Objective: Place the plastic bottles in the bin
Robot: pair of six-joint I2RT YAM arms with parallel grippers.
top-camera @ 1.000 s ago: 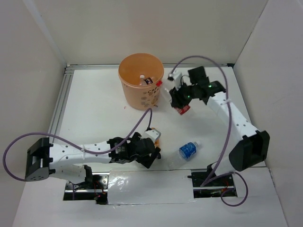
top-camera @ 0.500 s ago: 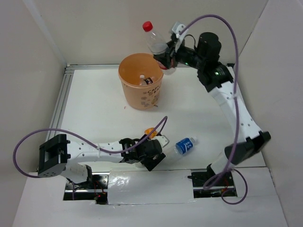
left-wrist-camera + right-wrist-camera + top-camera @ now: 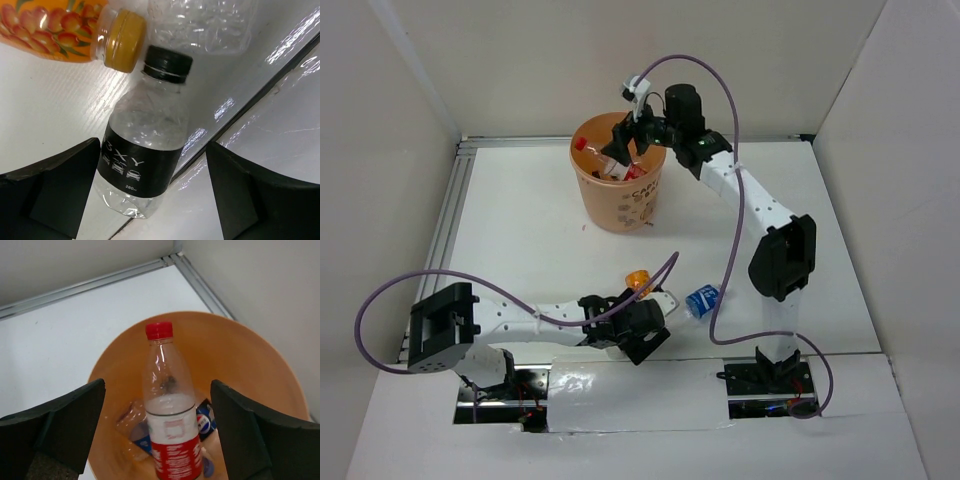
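The right claw (image 3: 157, 390) hangs above the open mouth of the orange bin (image 3: 250, 365), with its two black fingers spread wide apart. Between the fingers, touching neither, is the red-capped bottle (image 3: 167, 405), clear with a red label, its cap pointing away from the claw. In the overhead view it lies slanted inside the bin's rim. Below the claw, at the bottom of the bin, rest more bottles, among them a blue-label one (image 3: 204, 421). The left claw (image 3: 152, 145) is low over the white table (image 3: 45, 100), and its fingers are also held apart. The black-label bottle (image 3: 142, 160) lies flat on the table between them, with a clear gap on one side and very little on the other (whether that finger touches it cannot be told). Its black cap points away from the claw. Just beyond the fingertips, the yellow cap of the short orange bottle (image 3: 55, 30) touches that black cap. Beside it, also ahead of the claw, lies a crumpled clear bottle (image 3: 200, 25), only partly in view.
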